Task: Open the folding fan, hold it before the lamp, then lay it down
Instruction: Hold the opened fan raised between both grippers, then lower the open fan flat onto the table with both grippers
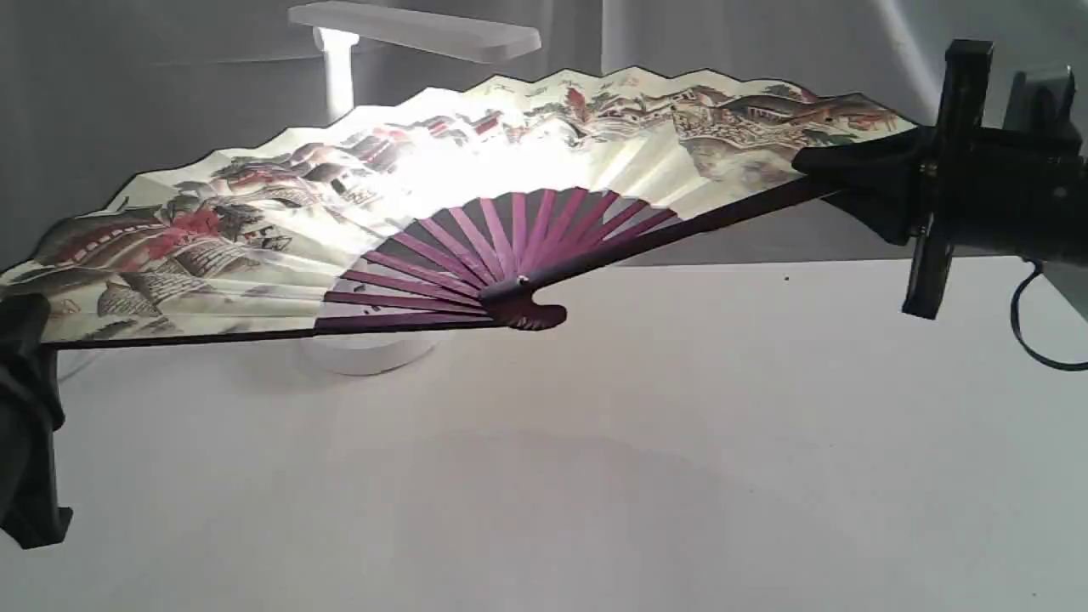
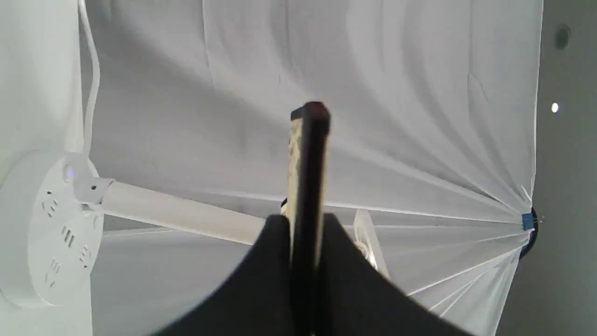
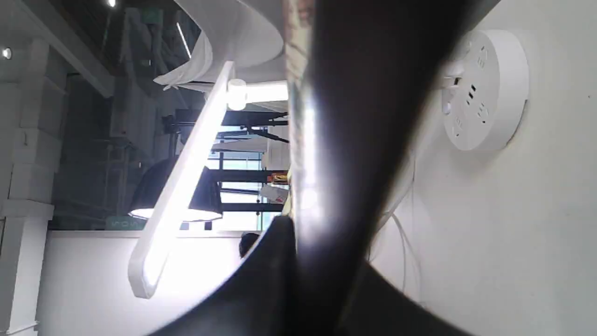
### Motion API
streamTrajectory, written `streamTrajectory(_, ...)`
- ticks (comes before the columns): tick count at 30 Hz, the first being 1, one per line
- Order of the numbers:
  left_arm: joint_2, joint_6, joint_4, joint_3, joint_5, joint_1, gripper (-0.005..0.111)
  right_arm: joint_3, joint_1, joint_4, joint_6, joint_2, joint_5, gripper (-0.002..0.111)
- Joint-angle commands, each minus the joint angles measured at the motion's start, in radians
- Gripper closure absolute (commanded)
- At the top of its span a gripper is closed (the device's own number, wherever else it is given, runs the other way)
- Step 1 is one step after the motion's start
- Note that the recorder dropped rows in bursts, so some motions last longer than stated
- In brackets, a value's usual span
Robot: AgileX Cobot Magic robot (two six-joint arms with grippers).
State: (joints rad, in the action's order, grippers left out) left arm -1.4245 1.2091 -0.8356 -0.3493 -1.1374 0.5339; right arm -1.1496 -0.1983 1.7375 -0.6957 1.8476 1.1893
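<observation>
Exterior view: the folding fan [image 1: 476, 195] is fully spread and held upright in front of the lamp [image 1: 416, 30], with painted side to the camera. Lamp light glares through the middle of the paper and washes out the painting there. The fan hides most of the lamp. Only the bar head, a short piece of stem [image 1: 338, 76] and part of the base [image 1: 374, 357] show.

The left hand [image 1: 30, 327] is cut off by the picture edge. It is closed on the end of the fan's left guard. The right hand [image 1: 837, 183] is closed on the right guard near its outer end. The fan's pivot clears the worktop [image 1: 646, 476].

Left wrist view: the guard appears edge-on, clamped between two dark fingers [image 2: 261, 261]. The painted face is not visible. This view shows the sockets on the lamp's round base and the white cord [image 2: 93, 70], both concealed in the exterior view.

Right wrist view: the guard is a dark blur filling the centre. The lit underside of the lamp head shows only here.
</observation>
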Motion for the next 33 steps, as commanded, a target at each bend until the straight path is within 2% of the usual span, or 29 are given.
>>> streamTrajectory(1,0.017,0.024,-0.123,0.007,-0.084,-0.024,0.107,-0.005,-0.021,0.007,-0.036,-0.006,-0.057,0.108)
streamTrajectory(8,0.017,0.024,-0.079,0.007,-0.078,-0.024,0.107,-0.005,-0.021,0.007,-0.036,-0.006,-0.062,0.108)
streamTrajectory(13,0.017,0.020,-0.074,0.005,0.043,-0.024,0.107,-0.005,-0.021,0.007,-0.036,-0.006,-0.070,0.108)
streamTrajectory(25,-0.113,0.021,0.044,-0.037,0.143,-0.022,0.107,-0.005,-0.024,-0.177,0.012,-0.006,-0.201,0.108)
streamTrajectory(33,-0.204,0.047,0.085,-0.124,0.179,-0.022,0.107,0.055,-0.105,-0.226,0.057,-0.006,-0.262,0.108)
